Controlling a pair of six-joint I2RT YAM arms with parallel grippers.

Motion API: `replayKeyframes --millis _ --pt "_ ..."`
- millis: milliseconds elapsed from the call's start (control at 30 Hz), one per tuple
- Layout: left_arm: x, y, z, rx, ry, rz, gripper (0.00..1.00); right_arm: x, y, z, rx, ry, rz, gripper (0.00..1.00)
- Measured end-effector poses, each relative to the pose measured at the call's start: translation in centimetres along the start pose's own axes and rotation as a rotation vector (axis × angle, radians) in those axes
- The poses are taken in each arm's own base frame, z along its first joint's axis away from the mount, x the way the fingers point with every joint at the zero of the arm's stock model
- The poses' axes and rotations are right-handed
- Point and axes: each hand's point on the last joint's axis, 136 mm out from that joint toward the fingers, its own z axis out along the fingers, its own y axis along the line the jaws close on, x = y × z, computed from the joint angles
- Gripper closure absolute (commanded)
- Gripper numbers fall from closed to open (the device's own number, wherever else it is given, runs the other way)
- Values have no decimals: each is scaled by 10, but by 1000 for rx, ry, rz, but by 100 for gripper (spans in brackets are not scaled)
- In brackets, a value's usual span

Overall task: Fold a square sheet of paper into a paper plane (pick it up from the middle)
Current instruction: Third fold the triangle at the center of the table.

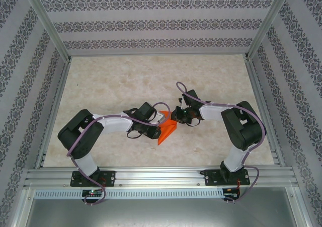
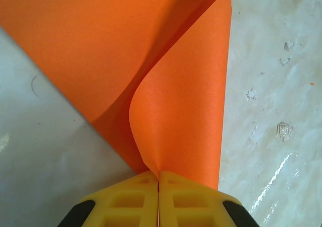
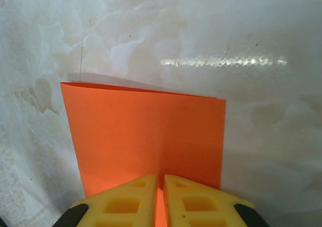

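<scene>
Left tool (image 1: 159, 119): clamped on the paper (image 1: 167, 131). In the left wrist view (image 2: 158, 174) its two yellow fingers (image 2: 128, 202) are pressed together with no gap, and the paper comes out right at their tips.
Right tool (image 1: 177, 115): clamped on the same paper. In the right wrist view (image 3: 162, 179) its yellow fingers (image 3: 193, 204) stand a sliver apart, with orange showing in the slit between them.
Tools to each other: tips face one another, close together, with the paper bridging them.
Paper ahead of left tool: one layer (image 2: 186, 111) rises from the tips as a curved flap that bows to the tool's left. A second, flatter layer spreads further ahead and to the left, with shadow between the two. The flap's straight edge runs ahead on the tool's right.
Paper ahead of right tool: a flat panel (image 3: 146, 131) spreads to both sides of the tips. Its far edge is straight and slightly slanted, with a sharp corner at each end.
Paper below the tools: seen from above, it narrows to a point on the side toward the arm bases. Whether that point touches the worktop (image 1: 126, 76), I cannot tell.
Worktop: pale, marbled and glossy. It shows to the right of the left tool's flap (image 2: 271, 86) and beyond the right tool's panel (image 3: 201, 35).
</scene>
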Motion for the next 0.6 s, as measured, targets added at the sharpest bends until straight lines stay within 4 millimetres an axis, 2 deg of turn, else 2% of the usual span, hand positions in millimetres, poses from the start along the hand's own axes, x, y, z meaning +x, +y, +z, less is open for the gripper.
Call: replayKeyframes --millis 600 --pt "-3 0 1 -2 -14 13 90 -1 0 0 -3 -4 -2 85"
